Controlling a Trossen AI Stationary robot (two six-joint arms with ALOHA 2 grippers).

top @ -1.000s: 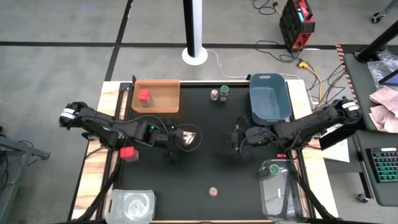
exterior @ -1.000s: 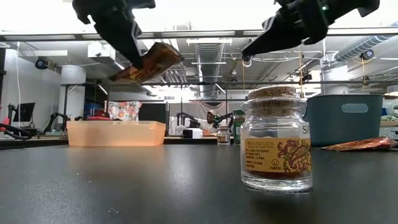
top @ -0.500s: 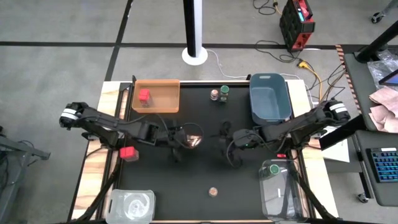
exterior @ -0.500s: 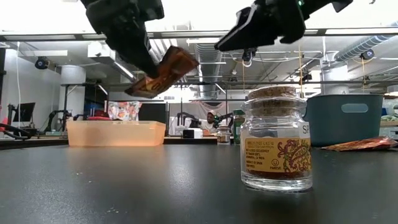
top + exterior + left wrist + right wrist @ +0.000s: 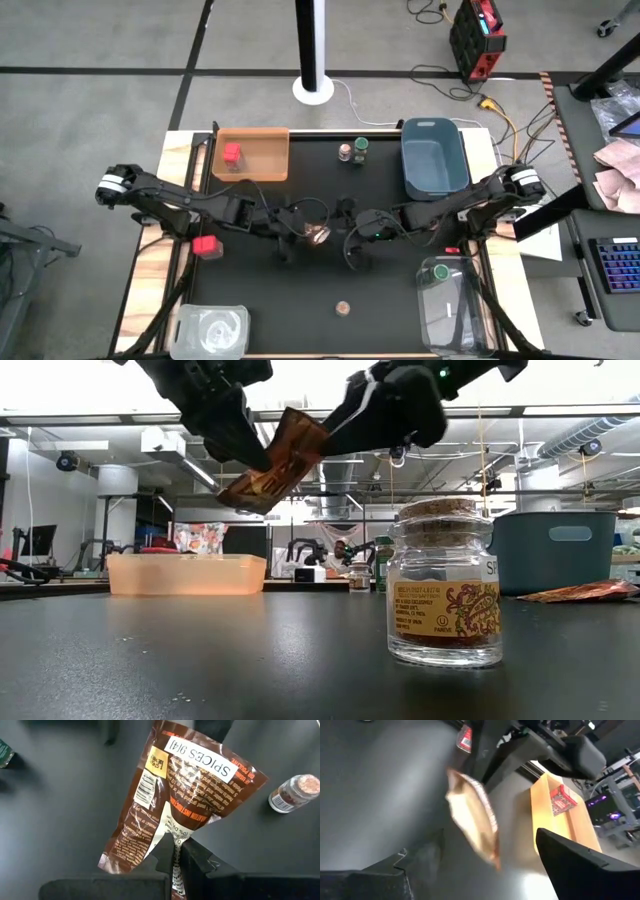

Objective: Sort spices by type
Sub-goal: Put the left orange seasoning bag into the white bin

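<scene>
The brown packet [image 5: 275, 460] hangs pinched in the left gripper [image 5: 172, 857] above the open mat. The right gripper [image 5: 485, 840], fingers spread and empty, has closed in on it; a handover looks imminent.

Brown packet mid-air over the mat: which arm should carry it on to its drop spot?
Probably the right. The left end effector is shut on the brown packet, but the right end effector is open around the packet's far end, and the other packet lies on the right side.
</scene>
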